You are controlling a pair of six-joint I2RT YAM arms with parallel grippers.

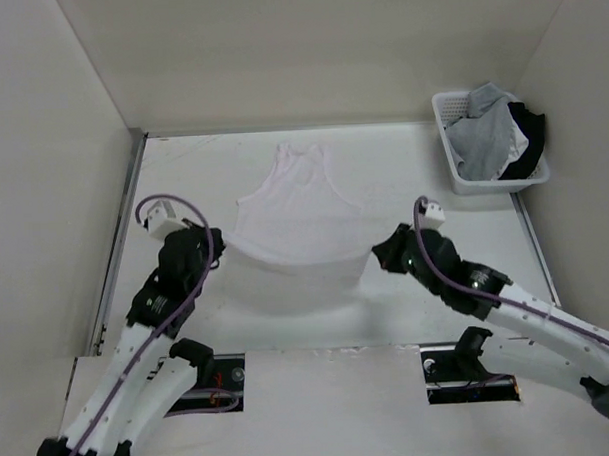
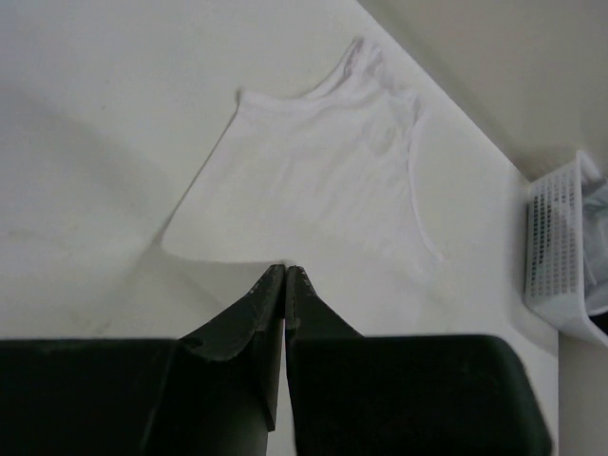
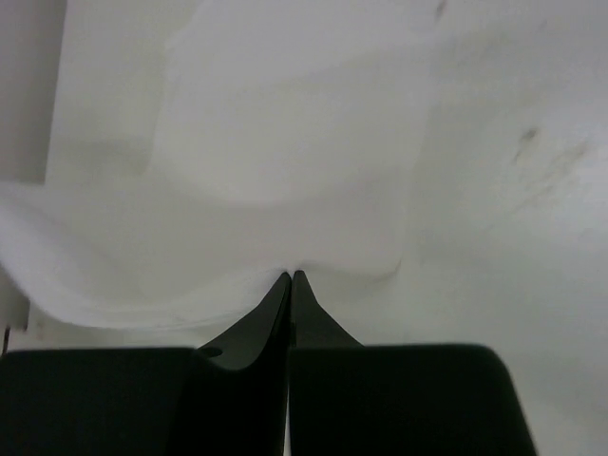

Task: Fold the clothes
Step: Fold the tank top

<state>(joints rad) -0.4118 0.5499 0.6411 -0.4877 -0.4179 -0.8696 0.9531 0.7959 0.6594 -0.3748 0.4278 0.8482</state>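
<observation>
Roughly mid-table, a plain white sleeveless top of thin soft fabric [image 1: 296, 213] lay on the flat white table [image 1: 182, 172], shoulder straps and neckline toward 12 o'clock, hem toward 6 o'clock. The upper part lay flat on the surface. The hem end was raised off the table and hung in a shallow sag between the two arms, with a soft shadow under it.

Left gripper [image 1: 213, 241], black, two-fingered: at 9 o'clock of the hem, fingers pressed together, pinching the top's lower corner on that side. In the left wrist view the fingertips met in a narrow line right at the cloth's near edge, and the rest of the top spread away toward 12 o'clock.

Right gripper [image 1: 383, 250], same build: at 3 o'clock of the hem, fingers pressed together, pinching the opposite lower corner. In the right wrist view the fabric puckered into a small dip where the tips met, and a fold drooped away toward 9 o'clock.

The two grippers sat well apart, the whole hem width between them.

A white perforated plastic basket [image 1: 442, 108] stood at 2 o'clock of the table, against the far right corner and well apart from the top. A crumpled grey garment [image 1: 481, 132] filled it, and a black garment [image 1: 529, 130] hung over its 3 o'clock rim.
</observation>
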